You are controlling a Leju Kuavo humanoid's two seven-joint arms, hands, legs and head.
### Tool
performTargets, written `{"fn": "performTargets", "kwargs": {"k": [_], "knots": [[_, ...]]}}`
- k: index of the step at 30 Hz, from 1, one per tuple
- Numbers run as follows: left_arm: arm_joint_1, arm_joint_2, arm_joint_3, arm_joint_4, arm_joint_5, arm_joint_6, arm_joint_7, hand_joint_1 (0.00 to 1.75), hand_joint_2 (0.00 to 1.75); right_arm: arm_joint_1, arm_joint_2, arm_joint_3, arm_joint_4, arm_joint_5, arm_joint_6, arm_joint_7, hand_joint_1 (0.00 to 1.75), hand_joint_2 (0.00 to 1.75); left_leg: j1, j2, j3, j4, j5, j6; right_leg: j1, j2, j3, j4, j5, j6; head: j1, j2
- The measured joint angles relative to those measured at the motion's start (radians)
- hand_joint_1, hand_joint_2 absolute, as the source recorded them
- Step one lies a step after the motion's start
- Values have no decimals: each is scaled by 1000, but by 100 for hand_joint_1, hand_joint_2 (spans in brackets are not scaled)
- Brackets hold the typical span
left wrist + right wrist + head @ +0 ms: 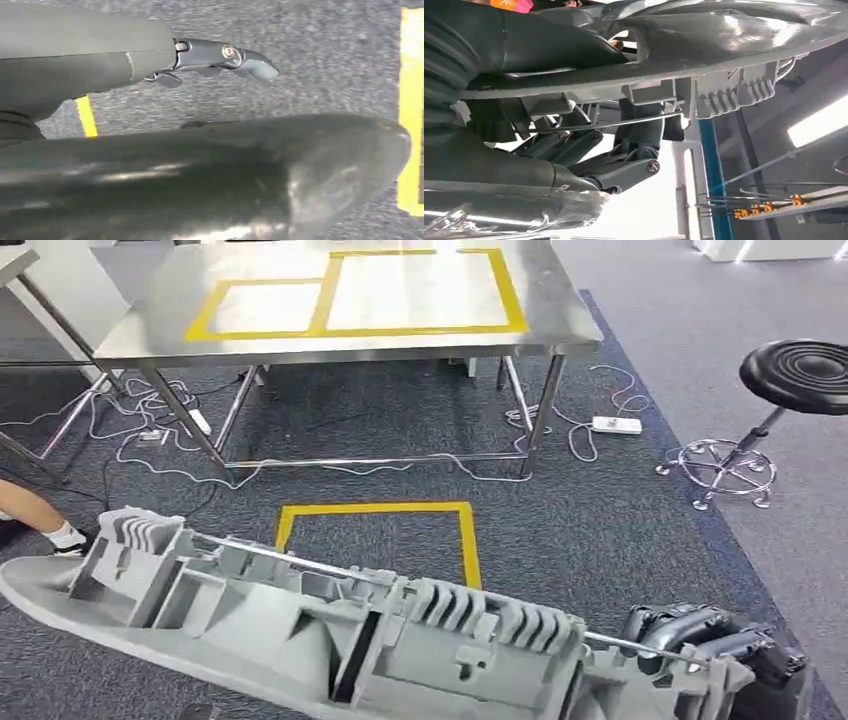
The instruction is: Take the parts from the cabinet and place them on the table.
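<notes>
One long grey part (330, 625) held low over carpet, short of the steel table (150, 325). Right hand (700, 635) grips its right end, fingers (624, 170) curled on the ribbed edge. Left hand (220, 57) beside the part's smooth face; grasp can't be told.

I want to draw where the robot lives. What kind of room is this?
Probably a workshop or robot test lab. There is a steel table with yellow tape boxes, cables and a power strip on the carpet, and a big grey moulded part held by the right hand.
</notes>
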Motion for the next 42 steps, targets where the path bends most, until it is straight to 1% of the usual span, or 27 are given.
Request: {"fn": "performTargets", "kwargs": {"k": [1,2,4,6,7,9,10,11,12,15,16,19,21,22,25,26,27,30,31,32,34,35,36,37,40,41,42], "knots": [[0,-1,0,0,1,0,0,0,0,-1,0,0,0,1,0,0,175,175,0,1,-2,-18,-22,7,4,2,4,3,-9,6,-5,0],[-1,-1,0,0,1,0,0,0,0,-1,0,0,0,3,0,2,175,175,-3,0,3,-20,-16,13,4,2,1,-10,-13,12,-2,0],[-2,-1,-1,0,1,0,0,0,0,0,-1,0,0,8,-1,6,175,175,0,-2,11,-27,-17,30,5,2,24,-10,-10,26,-1,0],[-2,-3,-2,0,2,0,0,0,0,-1,-1,0,0,11,-5,7,175,175,4,-3,33,-29,-23,44,4,-4,16,23,-32,36,0,0],[-3,-1,-4,0,4,0,0,0,0,-2,-2,0,0,11,-6,7,175,175,4,-3,40,-29,-29,47,3,-7,-15,81,-58,41,5,0],[-2,0,-7,0,5,0,0,0,0,1,-3,0,0,13,-8,7,175,175,3,-3,50,-28,-42,49,2,-8,-120,248,-126,45,7,0],[-1,0,-8,0,8,0,0,0,0,1,-5,0,0,15,-9,8,175,175,2,-3,57,-28,-49,49,2,-8,-158,295,-140,46,6,0],[-1,0,-10,0,8,-1,0,0,0,1,-6,0,0,15,-9,8,175,175,2,-4,65,-28,-55,49,2,-8,-172,294,-126,45,7,0],[-1,0,-13,0,8,-2,-1,0,0,1,-6,0,0,16,-10,8,175,175,2,-4,76,-28,-63,48,2,-8,-165,252,-88,44,8,0],[0,0,-16,0,9,-3,-2,0,0,2,-7,0,0,16,-10,8,175,175,3,-5,112,-29,-91,40,4,-14,-82,7,83,29,8,0],[-2,0,-16,0,10,-3,-2,0,0,1,-7,0,0,16,-10,7,175,175,-2,-6,118,-28,-97,33,8,-14,-85,3,58,27,6,0],[-2,0,-16,0,10,-3,-2,0,0,3,-8,-1,-1,16,-11,8,175,175,-1,-4,129,-32,-89,12,11,-9,-78,-6,65,6,8,0],[-5,-1,-17,0,10,-3,-2,0,0,2,-8,-1,-2,16,-12,8,175,175,-1,-5,109,11,-91,4,3,-8,-49,-16,59,-5,6,0],[-7,-2,-17,0,10,-5,-4,0,0,0,-8,-1,-3,16,-13,8,175,175,-1,-5,81,60,-112,2,3,-9,-44,-17,54,-11,-3,0],[-5,-1,-17,0,10,-5,-4,0,0,0,-8,-2,-2,17,-17,9,175,175,1,-5,-47,242,-202,-8,4,-8,-31,-17,37,-14,-3,0],[-3,-1,-17,0,10,-5,-4,0,0,1,-8,-1,-2,17,-18,9,175,175,2,-5,-70,256,-194,-9,3,-6,-24,-17,32,-14,-2,0],[-1,0,-17,0,10,-5,-4,0,0,1,-8,-1,-2,17,-18,9,175,175,2,-5,-70,228,-156,-9,2,-4,-14,-17,25,-12,-3,0],[-1,3,-17,0,10,-5,-4,0,0,1,-8,-2,-3,17,-19,9,175,175,4,-4,6,7,14,-9,-1,-4,10,-18,0,0,-3,0],[-2,2,-17,0,10,-6,-4,0,0,0,-8,-1,-3,17,-19,9,175,175,1,-4,12,-15,-11,-9,3,-4,18,-15,-7,7,-6,0],[-5,2,-17,0,10,-7,-4,0,0,-1,-8,-1,-3,17,-20,9,175,175,-1,-3,12,-24,-28,8,5,-3,15,-17,-9,13,-13,0],[0,2,-17,0,10,-7,-4,0,0,2,-8,-2,-3,18,-19,10,175,175,-1,-5,13,-29,-20,23,6,-4,26,-17,-7,26,-10,0],[1,1,-17,0,10,-7,-4,0,0,1,-8,-2,-3,18,-19,10,175,175,3,-8,27,-28,-22,31,4,-4,32,-16,-15,31,-7,0],[2,0,-17,0,10,-7,-5,0,0,0,-8,-1,-3,18,-19,10,175,175,3,-7,39,-31,-27,38,4,-8,27,2,-19,35,-8,0],[0,1,-17,0,10,-7,-5,0,0,-2,-8,-1,-3,18,-19,10,175,175,4,-7,48,-31,-34,45,4,-9,3,55,-35,39,-4,0],[-1,4,-17,0,10,-7,-6,0,0,0,-8,-1,-3,18,-19,9,175,175,3,-7,65,-31,-53,49,2,-10,-144,278,-126,46,2,0],[1,4,-17,0,10,-7,-6,0,0,1,-8,-1,-3,18,-19,9,175,175,2,-7,73,-31,-60,49,2,-10,-173,304,-131,46,2,0],[2,4,-17,0,10,-8,-6,0,0,1,-8,-1,-3,18,-19,9,175,175,2,-7,83,-31,-67,49,2,-10,-181,289,-107,46,2,0]]}}
